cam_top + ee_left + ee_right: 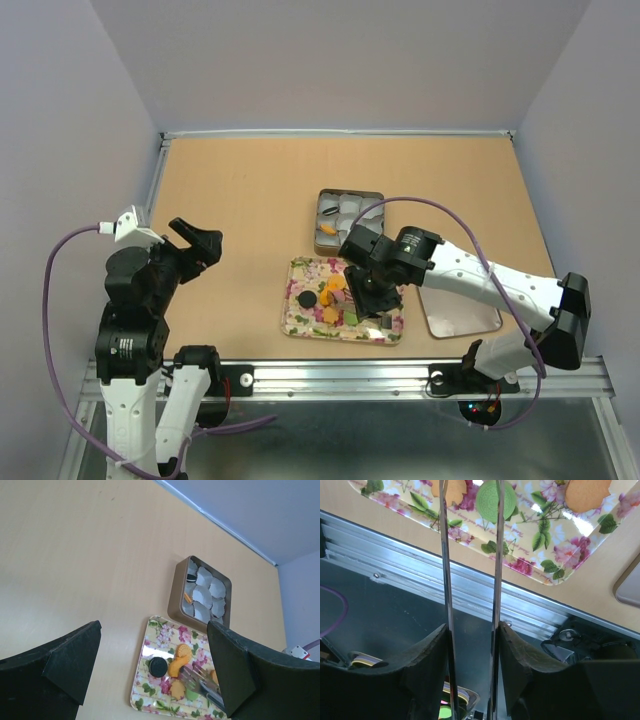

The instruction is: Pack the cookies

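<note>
Several cookies lie on the floral tray [296, 322]: a black one [307, 299], orange ones [333, 290] and a green one [487, 500]. My right gripper [471, 630] is shut on metal tongs [445, 555], whose two blades reach over the tray, one of them above the green cookie. I cannot tell whether the blades press on it. An open brown tin [322, 196] behind the tray holds white paper cups, with a black cookie [191, 579] and an orange cookie [187, 598] inside. My left gripper [152, 630] hovers open and empty, well left of the tray.
The tin's lid [458, 310] lies right of the tray, under my right arm. A metal rail [350, 375] runs along the table's near edge, close to the tray. Walls close in the table on the left, back and right.
</note>
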Robot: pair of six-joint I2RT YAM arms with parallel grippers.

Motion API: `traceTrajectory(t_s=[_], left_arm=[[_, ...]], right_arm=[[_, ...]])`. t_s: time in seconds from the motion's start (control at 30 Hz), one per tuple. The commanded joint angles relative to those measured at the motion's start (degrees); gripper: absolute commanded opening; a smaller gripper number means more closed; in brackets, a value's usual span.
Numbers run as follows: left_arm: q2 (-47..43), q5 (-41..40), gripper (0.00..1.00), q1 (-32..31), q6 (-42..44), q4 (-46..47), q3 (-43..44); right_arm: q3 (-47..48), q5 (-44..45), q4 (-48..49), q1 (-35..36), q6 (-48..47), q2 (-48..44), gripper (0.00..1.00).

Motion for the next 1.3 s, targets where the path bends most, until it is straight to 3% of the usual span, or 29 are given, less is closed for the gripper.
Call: traceTrajectory(t_s=[0.0, 0.33, 0.6, 0.83, 1.03, 1.27], left_arm=[[-0.08, -0.24, 0.99, 0.07, 0.09, 2.97, -0.37], [-1.13, -0.85, 0.99, 0.16, -0.53, 3.41, -1.51], [-1.04, -1.56, 0.99, 0.16, -0.26, 4.29, -2.13], [-0.61, -1.73, 0.99, 0.16, -0.53, 6.13, -2.57], [-0.08, -1.73, 0.99, 0.16, -0.09, 6.66, -2.83], [0.1, -2.26, 0.99, 0.16, 0.0, 7.1, -3.53]], right_arm=[[1.65, 0.7, 3.05, 0.49, -1.06, 1.26, 0.45], [5.59, 4.12, -0.19, 0.49, -1.85, 1.7, 0.38], [28.23, 12.47, -8.98, 0.22, -3.7, 7.75, 0.38], [37.5, 13.35, -10.22, -5.65, -7.47, 13.81, 0.39], [40.41, 11.86, -8.29, -11.54, -10.99, 17.78, 0.39], [32.77, 8.26, -3.37, -12.08, -11.79, 17.0, 0.38]])
